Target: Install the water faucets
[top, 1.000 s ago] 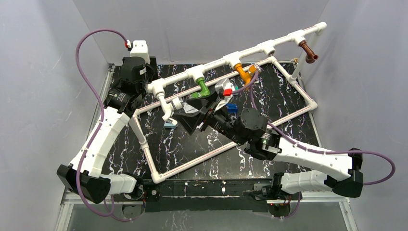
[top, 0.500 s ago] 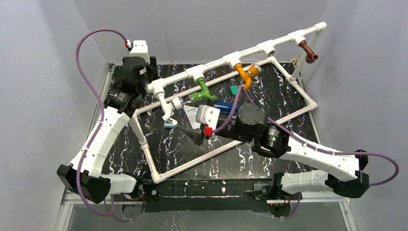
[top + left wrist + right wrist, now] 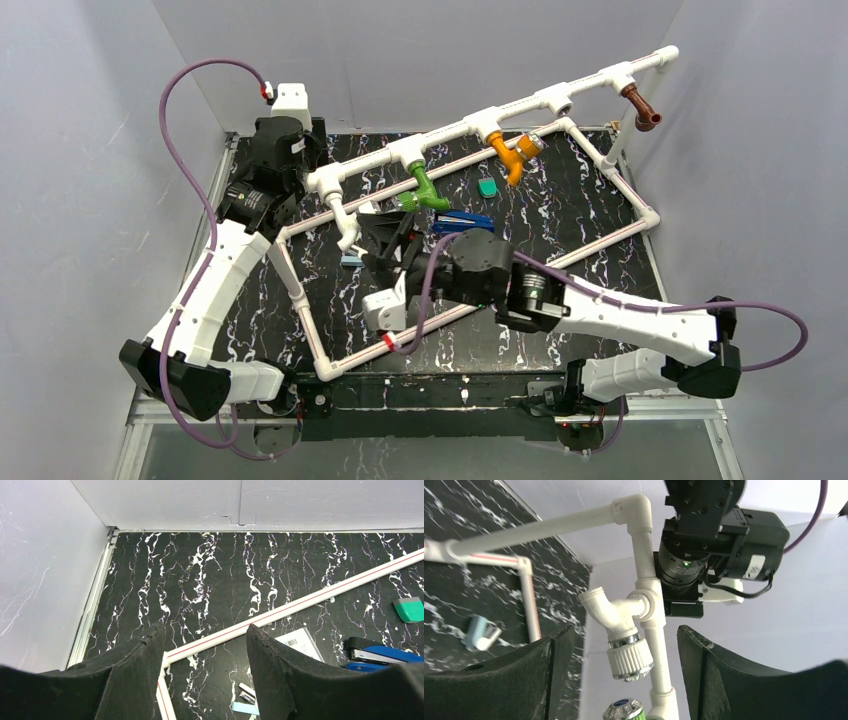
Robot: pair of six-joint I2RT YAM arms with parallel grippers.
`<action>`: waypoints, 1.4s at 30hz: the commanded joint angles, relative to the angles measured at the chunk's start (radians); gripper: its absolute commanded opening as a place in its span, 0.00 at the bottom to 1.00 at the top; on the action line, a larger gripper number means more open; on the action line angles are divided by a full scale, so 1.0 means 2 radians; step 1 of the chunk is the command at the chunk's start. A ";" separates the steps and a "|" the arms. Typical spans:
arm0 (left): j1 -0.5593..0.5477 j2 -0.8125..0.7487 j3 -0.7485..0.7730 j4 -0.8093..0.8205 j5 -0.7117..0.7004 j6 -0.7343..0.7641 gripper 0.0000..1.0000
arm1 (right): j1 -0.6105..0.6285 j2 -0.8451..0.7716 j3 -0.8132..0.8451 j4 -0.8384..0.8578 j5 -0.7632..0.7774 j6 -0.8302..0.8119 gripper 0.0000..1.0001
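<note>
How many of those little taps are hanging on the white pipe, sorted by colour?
white tap: 1
green tap: 1
orange tap: 1
brown tap: 1
Total: 4

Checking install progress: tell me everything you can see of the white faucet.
The white faucet looks like glossy plastic: a short bent spout with an open mouth, a chrome ring, and a ribbed round knob at its end. It sits plugged into a tee near the left end of the pipe frame, next to the green faucet. The open right gripper flanks it on both sides, apparently without touching.
</note>
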 commanded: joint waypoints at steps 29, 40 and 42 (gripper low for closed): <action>-0.029 0.046 -0.048 -0.124 0.029 0.004 0.58 | 0.025 0.148 0.005 0.223 0.225 -0.157 0.16; -0.029 0.046 -0.048 -0.124 0.028 0.005 0.58 | 0.026 0.163 0.006 0.305 0.239 0.114 0.01; -0.029 0.045 -0.047 -0.124 0.028 0.005 0.58 | 0.025 0.164 -0.006 0.341 0.243 0.189 0.01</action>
